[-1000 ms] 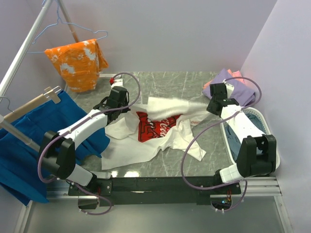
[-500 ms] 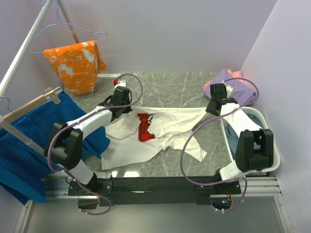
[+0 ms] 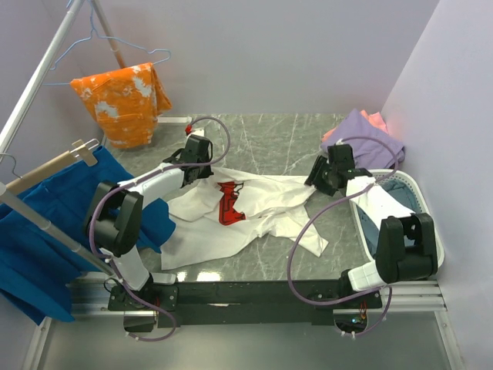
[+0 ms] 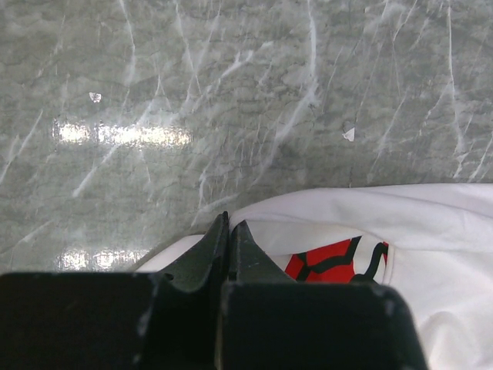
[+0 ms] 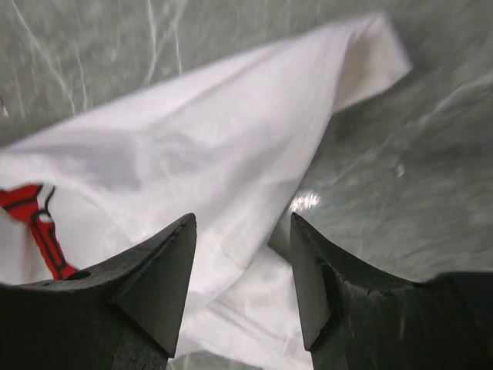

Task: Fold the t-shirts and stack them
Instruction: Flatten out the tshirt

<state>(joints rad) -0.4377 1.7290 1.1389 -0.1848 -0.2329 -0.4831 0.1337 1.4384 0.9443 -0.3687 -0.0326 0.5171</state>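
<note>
While the left gripper [image 4: 229, 230] pinches the crumpled white cloth t-shirt [image 3: 262, 196] on the glossy veined grey marble table [image 4: 231, 92], the right gripper [image 5: 242, 220] gapes wide above soft folds.

A grey-green marble table [image 3: 262, 139] is enclosed by pale lilac walls [image 3: 293, 54] at 12 and 3 o'clock. A metal rack [image 3: 38, 73] is stood at 10 o'clock, and an orange, white-splotched garment [image 3: 123, 96] is hung beside it. At 9 o'clock a blue cloth [image 3: 31, 223] is draped from a wooden hanger [image 3: 54, 163]. A white basket [image 3: 426, 193] is set at 3 o'clock. Overhead light is reflected in bright streaks [image 4: 123, 135] on the tabletop. Grey floor [image 3: 254, 351] is seen at 6 o'clock.
</note>
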